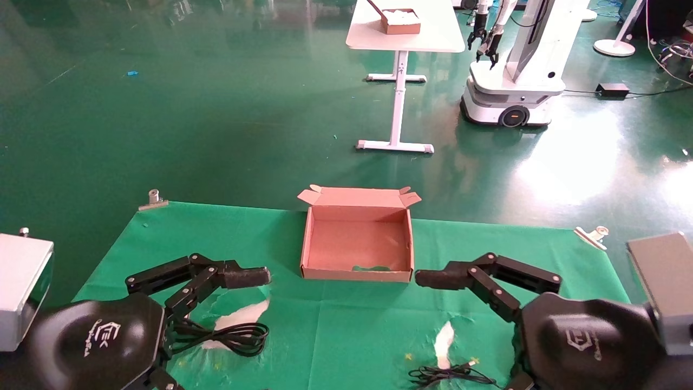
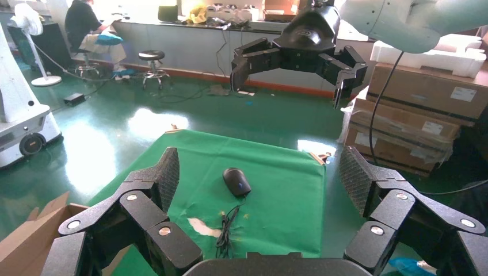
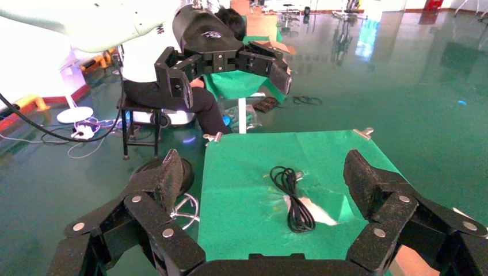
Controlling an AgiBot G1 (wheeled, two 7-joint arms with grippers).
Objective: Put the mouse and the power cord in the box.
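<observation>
While both grippers, left point(image 1: 254, 277) and right point(image 1: 433, 279), hover spread, your box point(image 1: 357, 244) looks empty; mouse point(image 2: 236, 181), cord point(image 3: 292, 198) outside.

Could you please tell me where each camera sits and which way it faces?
Head view: on the head, looking forward and down at the shallow brown cardboard box on the green cloth; left tool and right tool show.
Left wrist view: on the left wrist, facing the small black oval mouse, framed by that open tool.
Right wrist view: on the right wrist, facing the thick black power cord, likewise framed.
Shared: each wrist view shows the other tool beyond.
</observation>
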